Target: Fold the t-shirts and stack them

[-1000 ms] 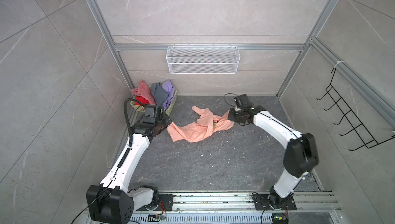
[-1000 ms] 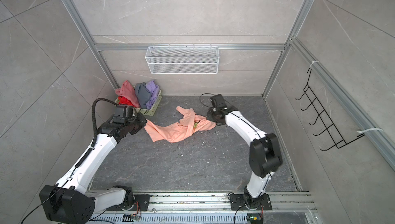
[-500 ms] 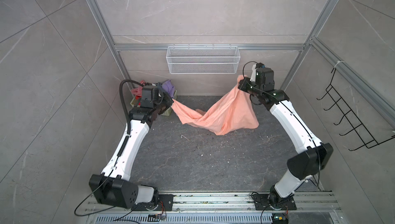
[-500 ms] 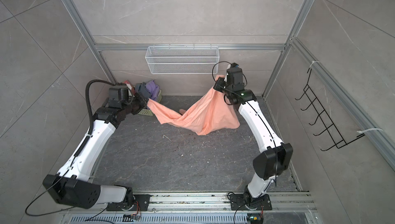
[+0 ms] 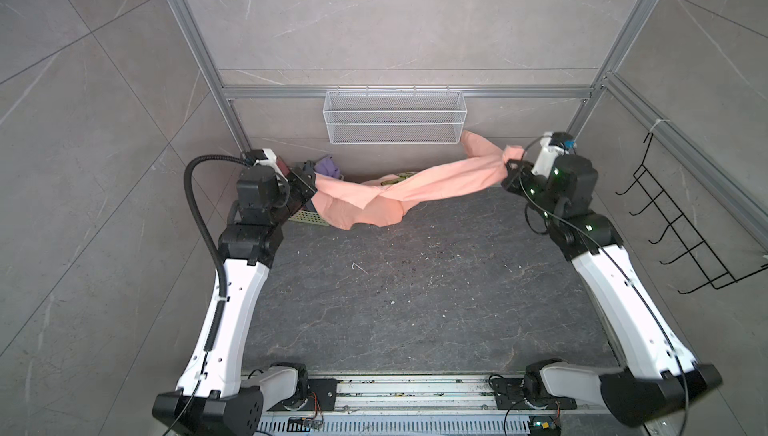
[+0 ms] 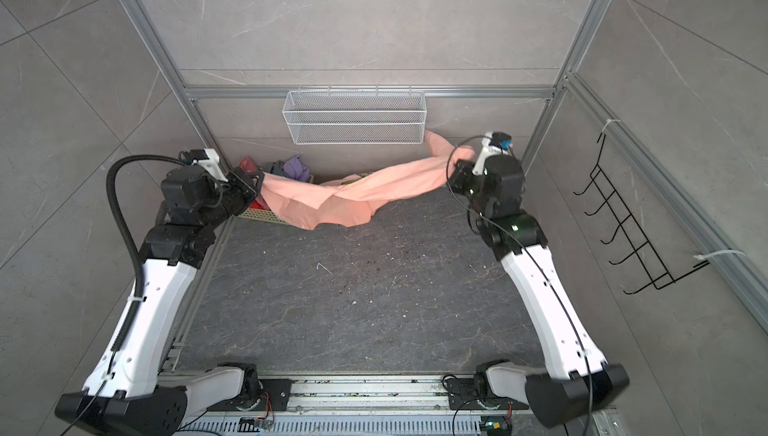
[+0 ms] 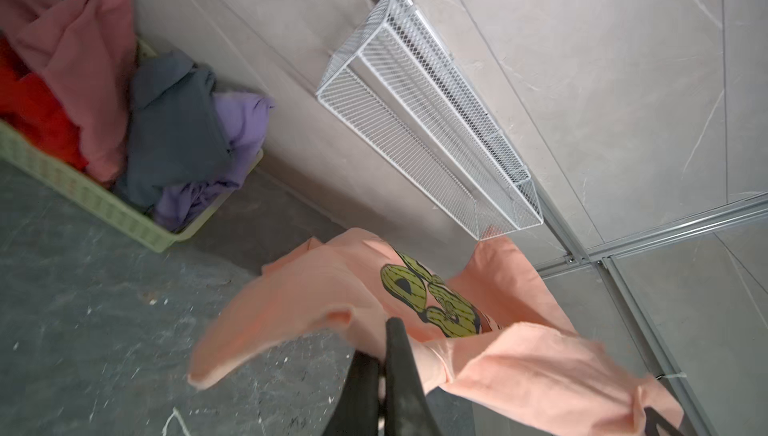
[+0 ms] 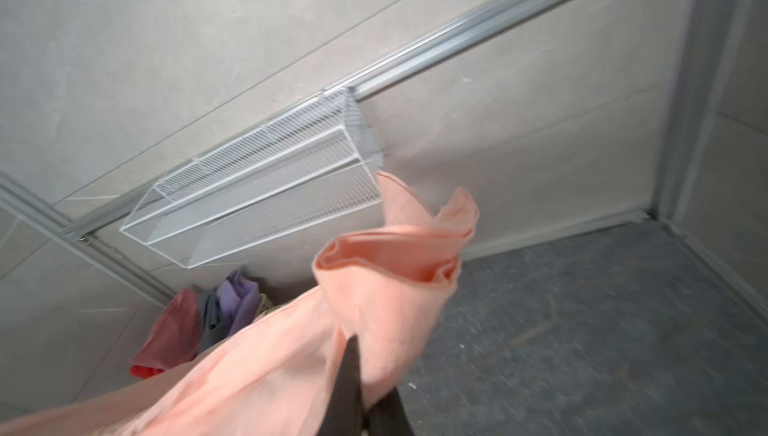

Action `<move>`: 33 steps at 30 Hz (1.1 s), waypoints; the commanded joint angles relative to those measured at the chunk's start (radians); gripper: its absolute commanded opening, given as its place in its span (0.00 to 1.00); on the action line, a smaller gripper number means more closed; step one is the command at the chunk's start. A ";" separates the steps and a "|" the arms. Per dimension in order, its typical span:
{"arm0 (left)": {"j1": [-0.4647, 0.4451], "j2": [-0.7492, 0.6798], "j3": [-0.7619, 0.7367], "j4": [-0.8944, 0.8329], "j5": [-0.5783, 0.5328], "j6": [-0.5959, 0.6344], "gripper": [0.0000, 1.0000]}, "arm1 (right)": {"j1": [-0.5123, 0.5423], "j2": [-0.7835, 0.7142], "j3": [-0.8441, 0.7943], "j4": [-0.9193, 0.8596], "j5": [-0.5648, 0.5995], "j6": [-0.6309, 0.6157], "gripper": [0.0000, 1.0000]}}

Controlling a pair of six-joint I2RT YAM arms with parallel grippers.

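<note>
A peach-orange t-shirt (image 5: 419,186) (image 6: 374,188) hangs stretched in the air across the back of the floor, and its lower folds sag toward the ground. My left gripper (image 5: 311,185) (image 7: 384,351) is shut on its left end, close to the basket. My right gripper (image 5: 508,168) (image 8: 353,351) is shut on its right end near the back right corner. The green-yellow graphic (image 7: 428,301) faces the left wrist camera. Pink (image 7: 83,60), red (image 7: 33,114), grey (image 7: 174,130) and lavender (image 7: 243,122) t-shirts lie bunched in the basket.
The pale green lattice basket (image 7: 87,199) (image 5: 308,218) stands in the back left corner. A white wire shelf (image 5: 395,116) hangs on the back wall just above the stretched shirt. A black hook rack (image 5: 681,226) is on the right wall. Dark grey floor (image 5: 415,288) lies below.
Both grippers have lifted the peach-orange shirt off the floor and drawn apart. The right one swung up and out to the right, pulling the cloth into a long taut band.
</note>
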 commanded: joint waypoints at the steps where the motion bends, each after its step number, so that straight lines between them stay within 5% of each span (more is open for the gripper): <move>1: -0.035 -0.040 -0.217 -0.087 0.056 -0.095 0.00 | -0.009 -0.016 -0.242 -0.195 0.224 0.145 0.27; 4: -0.110 -0.078 -0.411 -0.096 0.043 -0.170 0.00 | -0.011 0.004 -0.372 -0.284 0.256 0.279 0.58; 9: -0.195 -0.030 -0.546 -0.076 0.048 -0.221 0.00 | -0.013 -0.004 -0.406 -0.298 0.183 0.352 0.71; 17: -0.225 0.096 -0.544 -0.042 0.073 -0.206 0.00 | -0.010 0.047 -0.428 -0.272 0.074 0.449 0.69; 21: -0.224 0.141 -0.493 -0.052 0.075 -0.164 0.00 | -0.009 0.158 -0.426 -0.187 0.115 0.484 0.69; 33: -0.223 0.128 -0.461 -0.030 0.049 -0.144 0.00 | -0.039 0.564 -0.115 -0.250 0.162 0.547 0.67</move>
